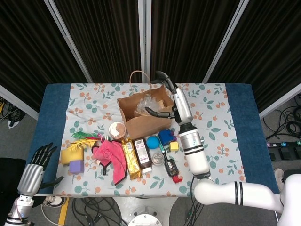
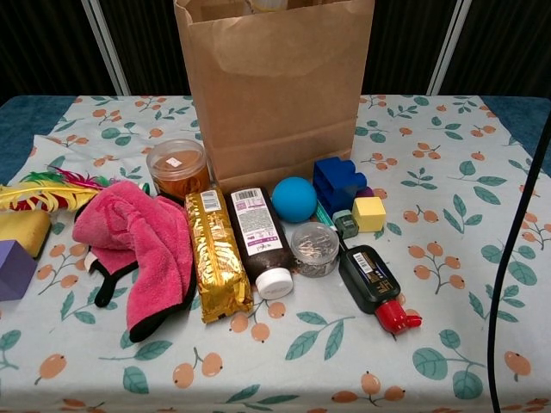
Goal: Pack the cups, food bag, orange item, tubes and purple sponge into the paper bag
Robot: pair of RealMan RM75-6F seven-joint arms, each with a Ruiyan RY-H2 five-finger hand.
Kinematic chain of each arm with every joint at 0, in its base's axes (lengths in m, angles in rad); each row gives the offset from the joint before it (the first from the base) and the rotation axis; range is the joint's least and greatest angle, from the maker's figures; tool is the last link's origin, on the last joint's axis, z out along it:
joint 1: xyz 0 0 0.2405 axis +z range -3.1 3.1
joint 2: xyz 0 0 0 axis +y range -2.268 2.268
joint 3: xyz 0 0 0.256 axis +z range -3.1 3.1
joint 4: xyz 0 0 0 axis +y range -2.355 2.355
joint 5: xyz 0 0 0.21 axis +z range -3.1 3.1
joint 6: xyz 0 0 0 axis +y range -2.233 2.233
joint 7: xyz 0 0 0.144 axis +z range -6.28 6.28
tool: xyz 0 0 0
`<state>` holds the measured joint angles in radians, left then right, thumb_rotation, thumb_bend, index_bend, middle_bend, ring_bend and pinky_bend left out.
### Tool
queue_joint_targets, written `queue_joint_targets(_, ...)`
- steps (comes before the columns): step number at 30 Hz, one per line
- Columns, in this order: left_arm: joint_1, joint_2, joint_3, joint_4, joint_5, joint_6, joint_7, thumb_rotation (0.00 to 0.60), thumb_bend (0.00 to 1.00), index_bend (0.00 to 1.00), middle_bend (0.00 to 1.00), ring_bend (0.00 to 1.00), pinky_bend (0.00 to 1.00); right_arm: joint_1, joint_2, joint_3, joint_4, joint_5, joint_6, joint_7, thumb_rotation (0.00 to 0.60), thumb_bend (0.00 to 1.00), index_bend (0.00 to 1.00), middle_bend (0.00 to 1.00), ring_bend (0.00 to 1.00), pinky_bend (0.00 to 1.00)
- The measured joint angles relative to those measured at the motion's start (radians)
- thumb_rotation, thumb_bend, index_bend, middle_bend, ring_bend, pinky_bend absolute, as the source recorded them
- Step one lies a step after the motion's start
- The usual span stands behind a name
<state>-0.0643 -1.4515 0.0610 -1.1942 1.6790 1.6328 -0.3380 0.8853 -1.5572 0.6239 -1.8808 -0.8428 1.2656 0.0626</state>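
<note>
Brown paper bag (image 1: 143,113) stands open on tabletop (image 1: 211,136); clear food bag (image 1: 146,104) lies inside. Right hand (image 1: 162,96) at bag mouth, fingers spread, empty. Left hand (image 1: 40,162) idle, spread. Purple sponge (image 2: 13,268) unpacked. Next: withdraw, fetch another item.

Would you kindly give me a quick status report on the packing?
Right hand over brown paper bag, fingers apart. Left hand open, off table's edge. Clear plastic bag inside paper bag. Purple sponge unpacked.

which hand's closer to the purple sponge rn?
Left. The left hand hangs off the table's near-left corner, close to the purple sponge; the right hand is over the paper bag.
</note>
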Motion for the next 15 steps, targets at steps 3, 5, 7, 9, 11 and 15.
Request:
queue_joint_targets(3, 0.0, 0.001, 0.0, -0.001, 0.0, -0.001, -0.001, 0.6, 0.0, 0.09, 0.07, 0.03, 0.07, -0.011, 0.016, -0.004, -0.013, -0.078, 0.018, 0.004, 0.6, 0.04, 0.13, 0.27, 0.12, 0.09)
queue_joint_targets(5, 0.0, 0.001, 0.0, -0.001, 0.0, 0.0, -0.002, 0.6, 0.0, 0.09, 0.07, 0.03, 0.07, -0.021, 0.035, -0.008, -0.025, -0.145, 0.031, 0.004, 0.6, 0.04, 0.13, 0.27, 0.12, 0.09)
queue_joint_targets(7, 0.0, 0.001, 0.0, -0.001, 0.0, -0.001, -0.002, 0.6, 0.0, 0.09, 0.07, 0.03, 0.07, -0.037, 0.068, -0.013, -0.043, -0.239, 0.051, 0.001, 0.6, 0.06, 0.13, 0.27, 0.12, 0.09)
queue_joint_targets(9, -0.001, 0.001, 0.001, -0.002, 0.0, -0.003, -0.002, 0.6, 0.0, 0.09, 0.07, 0.03, 0.07, -0.061, 0.113, -0.021, -0.066, -0.346, 0.079, -0.005, 0.6, 0.08, 0.13, 0.28, 0.12, 0.08)
queue_joint_targets(11, -0.002, 0.0, 0.003, -0.001, 0.003, -0.004, 0.0, 0.6, 0.0, 0.09, 0.07, 0.03, 0.07, -0.093, 0.165, -0.03, -0.092, -0.441, 0.108, -0.015, 0.6, 0.1, 0.13, 0.28, 0.12, 0.08)
queue_joint_targets(15, -0.003, -0.001, 0.006, 0.0, 0.005, -0.008, 0.003, 0.6, 0.0, 0.09, 0.07, 0.03, 0.07, -0.225, 0.328, -0.082, -0.159, -0.64, 0.199, -0.056, 0.6, 0.1, 0.13, 0.28, 0.12, 0.08)
